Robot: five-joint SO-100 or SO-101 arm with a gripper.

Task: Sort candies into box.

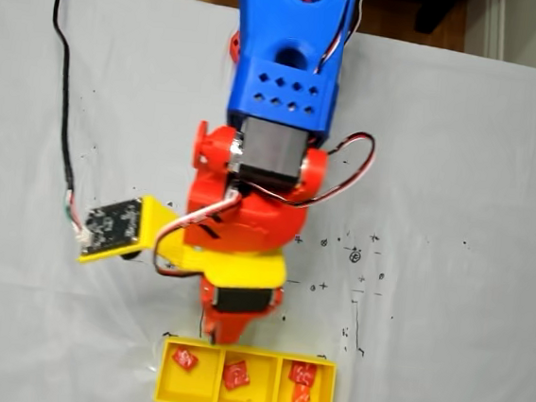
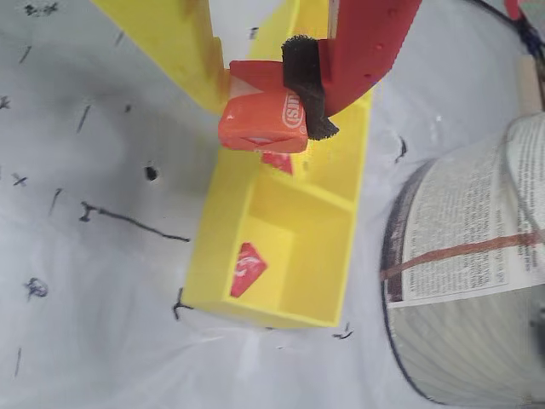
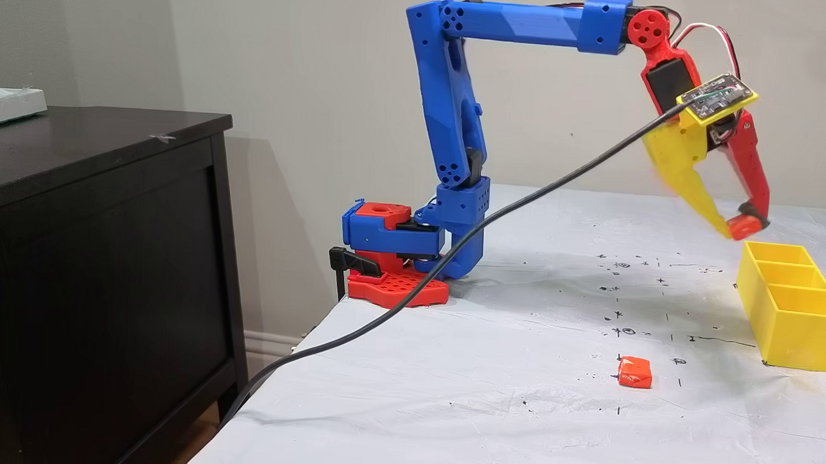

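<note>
My gripper (image 2: 268,111) is shut on an orange candy (image 2: 262,124), pinched between the yellow finger (image 2: 183,43) and the black pad of the red finger (image 2: 306,85). In a fixed view, the gripper (image 3: 739,228) hangs just above the far end of the yellow box (image 3: 794,334). From above, the gripper (image 1: 222,332) sits at the box's back edge (image 1: 164,392). Red candies lie in the box: one in the left compartment (image 1: 185,357), one in the middle (image 1: 236,376), two on the right (image 1: 301,387). Another orange candy (image 3: 635,372) lies loose on the table.
A white sheet with pen marks covers the table. A black cable (image 3: 453,254) trails from the wrist board off the table's left edge. A printed paper roll (image 2: 477,273) stands beside the box in the wrist view. A dark cabinet (image 3: 96,248) stands left of the table.
</note>
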